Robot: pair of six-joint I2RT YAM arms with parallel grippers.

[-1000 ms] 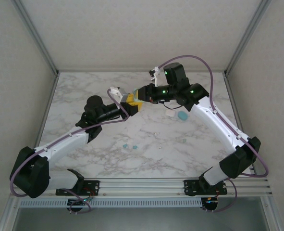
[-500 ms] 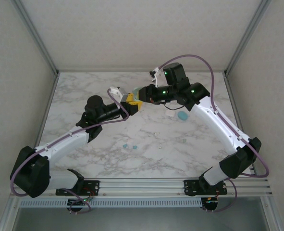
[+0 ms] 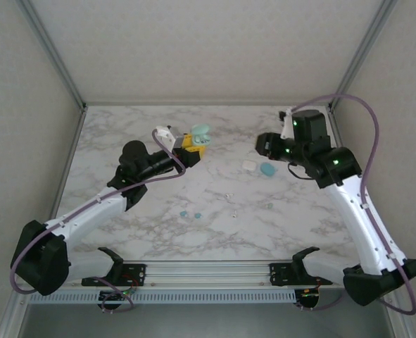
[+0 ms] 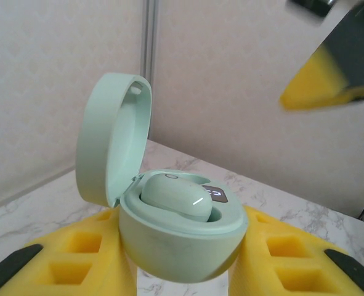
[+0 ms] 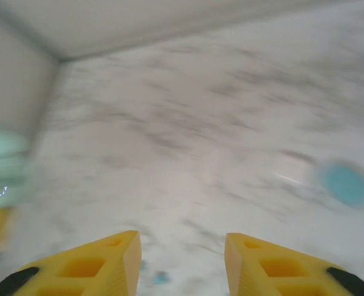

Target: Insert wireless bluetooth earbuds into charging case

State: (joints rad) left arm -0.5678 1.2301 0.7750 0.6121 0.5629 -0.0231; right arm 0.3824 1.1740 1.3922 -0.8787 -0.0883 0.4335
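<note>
My left gripper (image 3: 191,146) is shut on a pale green charging case (image 3: 199,134), held above the table's back middle. In the left wrist view the case (image 4: 182,240) sits between my yellow fingers (image 4: 77,265), its lid upright and open. One pale green earbud (image 4: 172,196) lies seated inside it. My right gripper (image 3: 264,146) hangs well to the right of the case, open and empty (image 5: 182,262). Teal earbuds (image 3: 184,213) (image 3: 198,214) (image 3: 269,206) and a tiny whitish one (image 3: 234,210) lie loose on the marble.
A teal-blue case (image 3: 267,169) and a small white piece (image 3: 248,165) lie on the table below my right gripper. In the blurred right wrist view the blue case (image 5: 347,184) is at the right. Walls enclose the table on three sides.
My right gripper has pulled away from the green case toward the right and opened. The left gripper has kept its hold on the case and shifted slightly back.
</note>
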